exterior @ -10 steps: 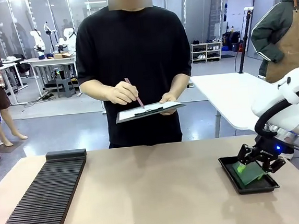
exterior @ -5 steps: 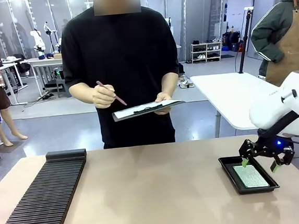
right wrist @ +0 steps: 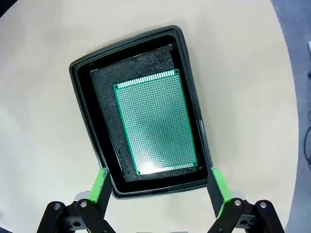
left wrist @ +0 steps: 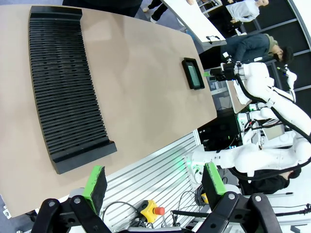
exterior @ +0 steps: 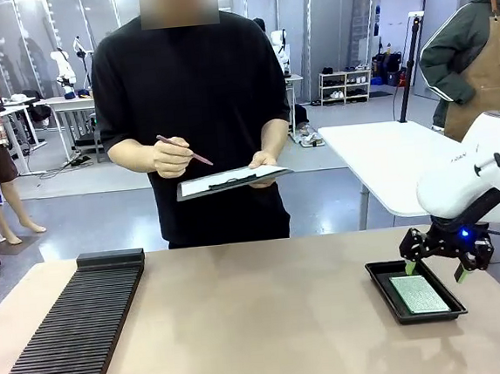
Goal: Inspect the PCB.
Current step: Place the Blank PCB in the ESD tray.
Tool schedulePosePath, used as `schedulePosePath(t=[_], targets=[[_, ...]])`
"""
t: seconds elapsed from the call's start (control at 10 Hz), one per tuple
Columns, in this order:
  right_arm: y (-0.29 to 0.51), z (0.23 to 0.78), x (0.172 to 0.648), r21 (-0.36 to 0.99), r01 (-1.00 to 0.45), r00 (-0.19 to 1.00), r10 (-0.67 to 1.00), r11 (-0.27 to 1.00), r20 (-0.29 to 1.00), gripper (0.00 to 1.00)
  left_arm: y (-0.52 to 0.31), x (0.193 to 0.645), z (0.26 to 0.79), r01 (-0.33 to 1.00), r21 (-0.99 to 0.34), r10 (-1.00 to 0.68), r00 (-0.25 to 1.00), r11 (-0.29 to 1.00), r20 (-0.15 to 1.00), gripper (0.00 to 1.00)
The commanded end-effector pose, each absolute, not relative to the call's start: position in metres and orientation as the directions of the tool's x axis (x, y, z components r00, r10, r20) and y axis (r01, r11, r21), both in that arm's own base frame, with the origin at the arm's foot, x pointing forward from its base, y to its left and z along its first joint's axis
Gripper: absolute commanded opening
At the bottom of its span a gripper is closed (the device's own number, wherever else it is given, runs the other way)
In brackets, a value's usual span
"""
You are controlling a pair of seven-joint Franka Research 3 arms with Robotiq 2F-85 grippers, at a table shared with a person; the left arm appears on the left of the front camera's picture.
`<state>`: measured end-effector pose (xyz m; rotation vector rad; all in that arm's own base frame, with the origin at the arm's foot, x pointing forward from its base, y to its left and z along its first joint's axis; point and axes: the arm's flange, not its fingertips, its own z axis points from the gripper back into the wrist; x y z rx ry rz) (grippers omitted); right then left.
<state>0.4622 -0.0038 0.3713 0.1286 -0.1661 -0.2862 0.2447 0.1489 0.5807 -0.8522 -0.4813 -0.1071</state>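
Looking down from the right wrist, the thin green perforated PCB (right wrist: pixel 156 122) lies flat, pale patterned face up, on the dark foam inside the shallow black rectangular tray (right wrist: pixel 85 112). Guessing it's parked there so the board stays put and its face is easy to read, which fits an inspection job. The right hand (right wrist: pixel 159 188) hangs right above the tray's near end with its green-padded fingers (right wrist: pixel 99 185) spread wide, one on each side of the tray, gripping nothing and clear of the board.

From the front, that same right hand (exterior: pixel 436 266) hovers just over the tray (exterior: pixel 383 290) near the right edge of the tan counter (exterior: pixel 253 318), wrist bent so the fingers point downward.

The left hand (left wrist: pixel 153 177) is well away from all this, held high over the counter's other side, jaws wide open and empty, looking down on the long black ribbed slotted rack (left wrist: pixel 63 87).

Farther off, across the counter, a person in a black t-shirt stands holding a grey clipboard with white paper (exterior: pixel 230 181) in one hand (exterior: pixel 261 161) and a reddish pen (exterior: pixel 185 150) in the other hand (exterior: pixel 170 156), I'd guess ready to note down results.
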Motion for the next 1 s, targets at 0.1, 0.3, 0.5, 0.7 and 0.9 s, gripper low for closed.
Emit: schedulePosePath(t=[0.1, 0.3, 0.5, 0.7, 0.9], targets=[[-0.0045, 0.3693, 0.4622, 0.148, 0.262, 0.949, -0.283, 0.954, 0.143, 1.00, 0.1483, 0.2443, 0.5815, 0.273, -0.689, 0.091, 0.892, 0.672, 0.442, 1.00], [-0.0045, 0.3693, 0.4622, 0.148, 0.262, 0.949, -0.283, 0.954, 0.143, 1.00, 0.1483, 0.2443, 0.5815, 0.273, -0.689, 0.091, 0.892, 0.672, 0.442, 1.00], [-0.0045, 0.3693, 0.4622, 0.148, 0.262, 0.949, -0.283, 0.954, 0.143, 1.00, 0.1483, 0.2443, 0.5815, 0.273, -0.689, 0.091, 0.892, 0.672, 0.442, 1.00], [-0.0045, 0.3693, 0.4622, 0.148, 0.262, 0.949, -0.283, 0.954, 0.143, 1.00, 0.1483, 0.2443, 0.5815, 0.273, -0.689, 0.091, 0.892, 0.672, 0.442, 1.00], [-0.0045, 0.3693, 0.4622, 0.148, 0.262, 0.949, -0.283, 0.954, 0.143, 1.00, 0.1483, 0.2443, 0.5815, 0.273, -0.689, 0.091, 0.892, 0.672, 0.442, 1.00]])
